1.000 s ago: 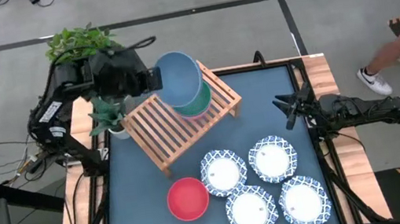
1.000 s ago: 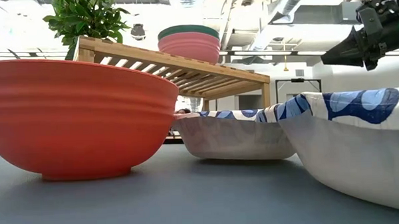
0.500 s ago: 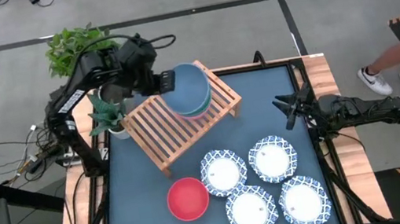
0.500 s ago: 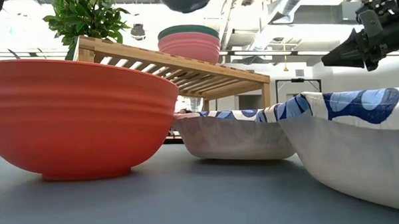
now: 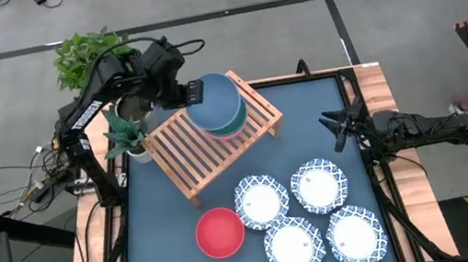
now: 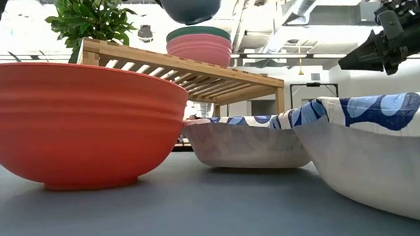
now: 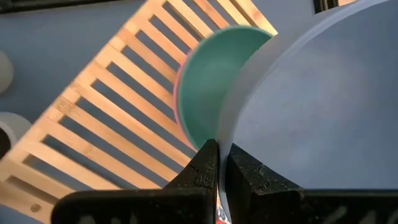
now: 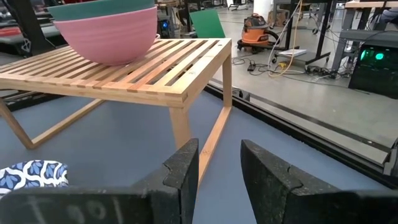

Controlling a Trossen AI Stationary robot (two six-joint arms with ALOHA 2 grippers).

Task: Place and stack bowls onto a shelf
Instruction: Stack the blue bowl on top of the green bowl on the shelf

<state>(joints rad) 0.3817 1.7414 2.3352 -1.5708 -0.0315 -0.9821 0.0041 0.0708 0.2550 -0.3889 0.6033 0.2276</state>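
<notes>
Since the earlier frame the grey-blue bowl (image 5: 214, 101) is brought lower and is now held just above the stack at the far end of the shelf (image 5: 208, 140), its base visible over the green rim in the low view. The shelf is seen standing askew on the blue table (image 5: 168, 252). The pink bowl (image 6: 198, 50) is seated on the slats with the dark green bowl (image 7: 208, 109) nested in it, so the carried bowl is judged to be lined up for nesting third. The left gripper (image 7: 218, 158) is clamped on the grey-blue bowl's rim. The red bowl (image 5: 220, 231) and four patterned dishes (image 5: 261, 200) are left on the table. The right gripper (image 8: 217, 163) is parked at the table's right edge, fingers apart, nothing held.
</notes>
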